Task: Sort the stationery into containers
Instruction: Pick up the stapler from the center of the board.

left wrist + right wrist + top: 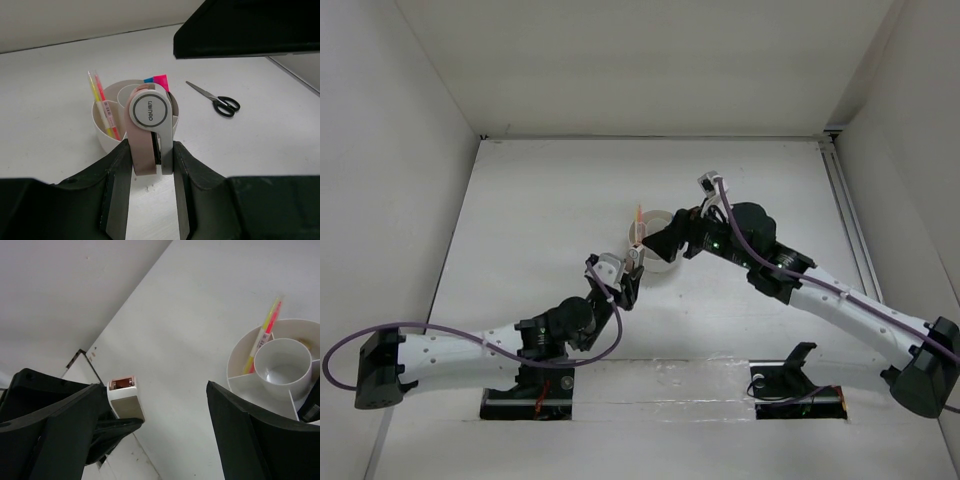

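My left gripper [152,150] is shut on a pink and white stapler and holds it upright just in front of the round white organizer [102,137]. Thin pink and yellow pens [102,107] stand in a left wedge, and blue and pink sticky flags [157,80] show behind the stapler. Black-handled scissors [216,101] lie on the table to the organizer's right. My right gripper [155,390] is open and empty beside the organizer [240,357]. In the top view both grippers, left [632,268] and right [670,240], meet at the organizer [653,262].
The white table [540,230] is walled on the left, back and right. The right arm [820,290] crosses the table's right half and hides the scissors in the top view. A rail runs along the right edge [845,210].
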You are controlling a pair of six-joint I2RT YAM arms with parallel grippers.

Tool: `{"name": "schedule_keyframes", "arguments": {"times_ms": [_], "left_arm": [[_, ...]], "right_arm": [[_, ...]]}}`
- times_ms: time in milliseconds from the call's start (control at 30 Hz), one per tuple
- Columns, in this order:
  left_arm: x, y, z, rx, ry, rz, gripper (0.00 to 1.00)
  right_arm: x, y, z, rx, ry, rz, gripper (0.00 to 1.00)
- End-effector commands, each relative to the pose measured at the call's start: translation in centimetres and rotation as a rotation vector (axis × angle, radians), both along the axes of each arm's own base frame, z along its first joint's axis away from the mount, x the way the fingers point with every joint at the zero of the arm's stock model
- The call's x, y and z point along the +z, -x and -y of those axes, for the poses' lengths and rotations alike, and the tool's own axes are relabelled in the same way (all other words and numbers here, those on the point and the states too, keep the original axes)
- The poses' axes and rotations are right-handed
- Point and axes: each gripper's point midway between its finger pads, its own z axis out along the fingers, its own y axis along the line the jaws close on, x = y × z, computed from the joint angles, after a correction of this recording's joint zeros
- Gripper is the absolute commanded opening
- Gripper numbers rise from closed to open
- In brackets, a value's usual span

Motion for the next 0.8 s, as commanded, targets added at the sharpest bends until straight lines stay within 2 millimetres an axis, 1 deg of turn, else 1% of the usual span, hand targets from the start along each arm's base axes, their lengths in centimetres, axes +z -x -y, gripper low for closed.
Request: {"name": "schedule_keyframes", "arguments": {"times_ms": [0,33,67,100,133,167,200,233,267,300,367,400,533,567,600,633,667,700,733,767], "left_arm": [[1.7,0.2,0.1,-0.024,0.045,0.046,0.0],[1.7,0.3,0.3,-0.033,0.045,0.047,0.0],[1.7,0.3,0.2,-0.033,0.036,0.052,0.0],[2.1,0.3,0.3,-0.033,0.044,0.055,0.0],[2.1,0.3,0.3,-0.033,0.045,0.055,0.0],[2.2,0.2,0.5,-0.033,0.042,0.054,0.0],[2.2,0.2,0.5,-0.033,0.042,0.054,0.0],[2.2,0.2,0.5,-0.033,0.042,0.054,0.0],[2.2,0.2,0.7,-0.033,0.037,0.053,0.0],[2.2,0.2,0.7,-0.033,0.037,0.053,0.0],[2.4,0.1,0.9,-0.033,0.037,0.053,0.0],[2.4,0.1,0.9,-0.033,0.037,0.053,0.0],[3.2,0.3,0.9,-0.042,0.058,0.059,0.0],[3.5,0.3,0.7,-0.041,0.07,0.062,0.0],[3.5,0.3,0.7,-0.041,0.07,0.062,0.0],[3.6,0.3,0.5,-0.041,0.073,0.063,0.0],[3.6,0.3,0.5,-0.041,0.073,0.063,0.0],[3.5,0.3,0.5,-0.042,0.064,0.061,0.0],[3.8,0.4,0.3,-0.041,0.076,0.064,0.0],[4.0,0.4,0.2,-0.041,0.084,0.066,0.0]], "right_arm": [[1.7,0.5,-1.4,0.025,-0.068,0.034,0.89],[1.7,0.5,-1.4,0.025,-0.068,0.034,0.89],[1.6,0.9,-1.9,0.041,-0.07,0.035,0.89],[1.6,1.4,-2.3,0.056,-0.07,0.034,0.89],[1.3,1.3,-2.4,0.056,-0.063,0.028,0.89],[1.8,1.8,-2.8,0.071,-0.079,0.042,0.89],[1.0,2.0,-3.1,0.081,-0.066,0.029,0.89],[1.2,2.5,-3.5,0.094,-0.073,0.035,0.89],[0.7,2.5,-3.4,0.093,-0.07,0.02,0.89],[0.5,2.7,-3.8,0.103,-0.07,0.02,0.88],[0.2,2.6,-4.0,0.103,-0.063,0.014,0.82],[0.2,2.9,-4.2,0.112,-0.063,0.013,0.8],[-1.2,2.9,-4.2,0.111,-0.039,-0.006,0.72],[-1.0,2.9,-4.2,0.111,-0.047,0.001,0.65],[-1.0,2.9,-4.2,0.111,-0.047,0.001,0.62],[-1.0,2.9,-4.2,0.111,-0.047,0.001,0.62],[-1.0,2.9,-4.2,0.111,-0.047,0.001,0.58],[-1.0,2.9,-4.2,0.113,-0.043,0.008,0.5],[-1.0,2.9,-4.2,0.113,-0.043,0.008,0.48],[-1.0,2.9,-4.2,0.113,-0.043,0.008,0.48]]}}
